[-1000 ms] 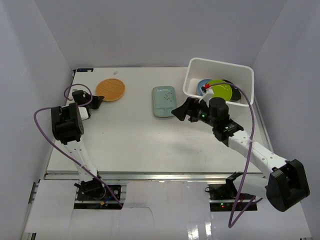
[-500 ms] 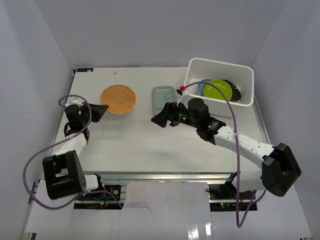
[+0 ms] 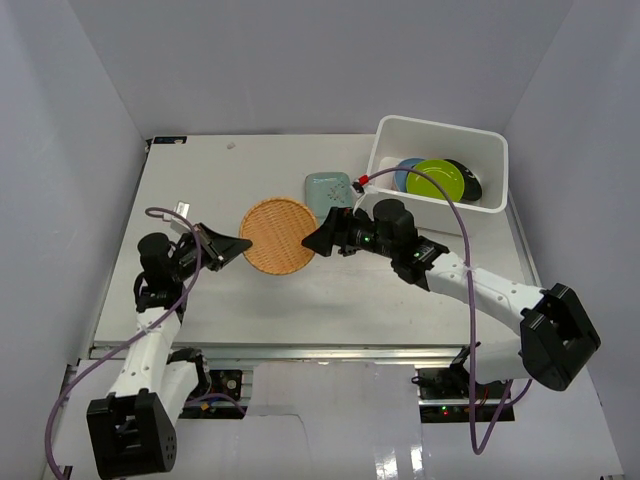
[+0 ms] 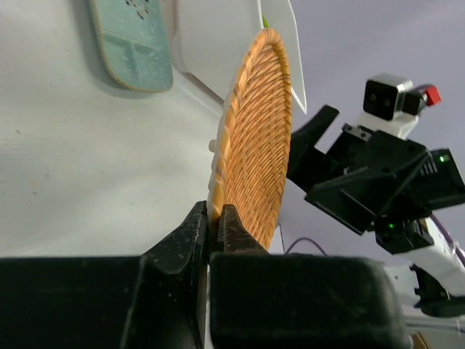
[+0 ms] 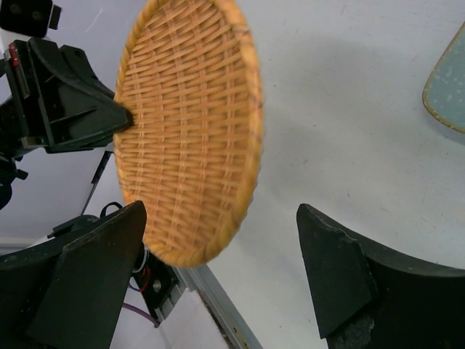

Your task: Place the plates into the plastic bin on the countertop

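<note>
At frame centre, the left jaws pinch the rim of the woven orange-brown plate (image 3: 280,236), raised off the desk (image 3: 260,315). The right jaws gape wide just right of it. The white plastic bin (image 3: 497,152) sits upper right.

Orange-brown woven plate (image 3: 279,235): round, over the middle of the white surface (image 3: 230,300), gripped at its left rim by the left fingers (image 3: 232,246). Right fingers (image 3: 320,238): spread apart, just beside the plate's right rim, contact not discernible. Pale teal rectangular plate (image 3: 325,188): flat, toward the far edge, near end hidden behind the right arm (image 3: 470,285). White plastic bin (image 3: 440,130): far right corner, holding blue plate (image 3: 404,172), lime green plate (image 3: 437,179) and black plate (image 3: 470,183), overlapping.
</note>
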